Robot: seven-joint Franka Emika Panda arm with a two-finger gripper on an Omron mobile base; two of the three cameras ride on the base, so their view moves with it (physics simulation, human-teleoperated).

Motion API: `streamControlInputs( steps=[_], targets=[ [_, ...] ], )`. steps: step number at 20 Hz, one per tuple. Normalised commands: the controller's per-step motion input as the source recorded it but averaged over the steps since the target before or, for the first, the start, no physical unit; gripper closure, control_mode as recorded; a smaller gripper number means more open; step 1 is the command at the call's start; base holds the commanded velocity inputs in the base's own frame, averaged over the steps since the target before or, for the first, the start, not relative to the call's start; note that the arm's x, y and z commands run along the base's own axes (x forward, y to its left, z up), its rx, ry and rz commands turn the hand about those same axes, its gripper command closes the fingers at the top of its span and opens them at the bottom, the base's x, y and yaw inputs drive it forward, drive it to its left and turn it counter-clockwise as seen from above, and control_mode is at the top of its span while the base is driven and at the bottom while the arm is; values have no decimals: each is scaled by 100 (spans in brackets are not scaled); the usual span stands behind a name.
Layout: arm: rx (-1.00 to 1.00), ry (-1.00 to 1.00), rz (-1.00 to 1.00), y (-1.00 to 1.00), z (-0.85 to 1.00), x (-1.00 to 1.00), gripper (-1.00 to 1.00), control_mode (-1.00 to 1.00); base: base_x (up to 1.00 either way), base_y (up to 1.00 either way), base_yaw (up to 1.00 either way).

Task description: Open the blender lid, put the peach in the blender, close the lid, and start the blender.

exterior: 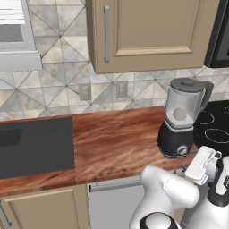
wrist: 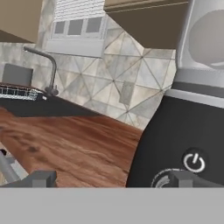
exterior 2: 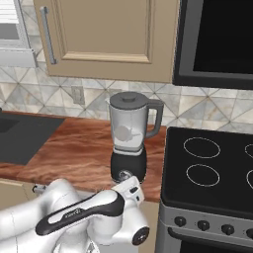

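The peach (exterior: 180,114) sits inside the blender (exterior: 181,117) on the bench (exterior: 116,138), blender lid (exterior: 187,84) on — only starting remains — with the claw (wrist: 113,179) spread near the power button (wrist: 194,162).

Evenly and brightly lit throughout; no single light source discernible. Shadows faint, no glare noted. Rendered flat and slightly soft, coarse at close range. No edge distortion observed.
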Motion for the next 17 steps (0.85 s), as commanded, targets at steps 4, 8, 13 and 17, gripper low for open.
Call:
streamControlInputs(
  steps=[4, 8, 13, 17],
  targets=[
    [-5, -10, 0, 0, 21, -82, -100, -100, 0, 0, 0],
    [-7, -9, 0, 0, 34, -68, -100, -100, 0, 0, 0],
    [-9, -7, 0, 0, 44, -53, -100, -100, 0, 0, 0],
    [-11, -8, 0, 0, 57, -51, -100, -100, 0, 0, 0]
  ],
)
